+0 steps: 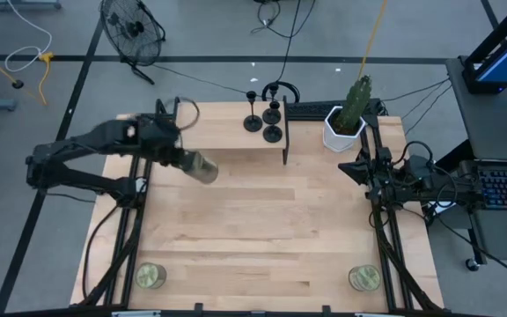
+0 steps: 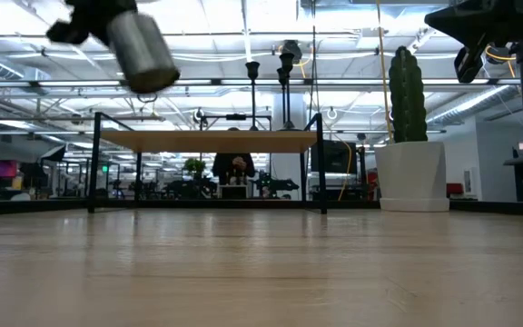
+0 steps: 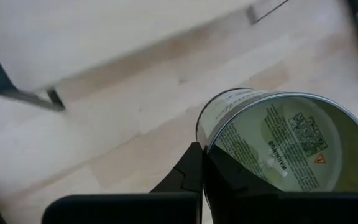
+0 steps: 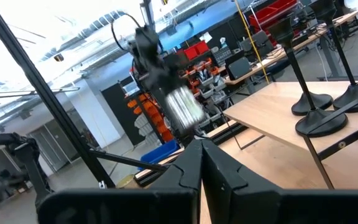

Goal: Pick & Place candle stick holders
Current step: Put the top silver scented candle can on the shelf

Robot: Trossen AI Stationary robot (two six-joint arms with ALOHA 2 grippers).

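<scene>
Three black candle stick holders (image 1: 267, 121) stand by their round bases on a small raised wooden shelf (image 1: 227, 141) at the table's far middle; none is touched. My left gripper (image 1: 183, 161) hangs high over the table's left side, in front of the shelf, shut on a greenish glass jar candle (image 1: 203, 167). The low view shows that jar (image 2: 143, 53) tilted and well above the tabletop. My right gripper (image 4: 201, 149) waits shut at the table's right side, raised, with nothing in it. My left gripper pinches the jar candle at the edge of its wall (image 3: 211, 142), beside the round end that bears a warning label (image 3: 288, 146). Whether one finger is inside, I cannot tell. The fingers slant down toward the table's right. The jar hangs tilted, lifted clear.
A cactus in a white pot (image 1: 346, 119) stands at the far right beside the shelf. Two more jar candles (image 1: 150, 276) (image 1: 364, 278) sit near the table's front corners. The shelf's black legs (image 2: 320, 163) stand on the tabletop.
</scene>
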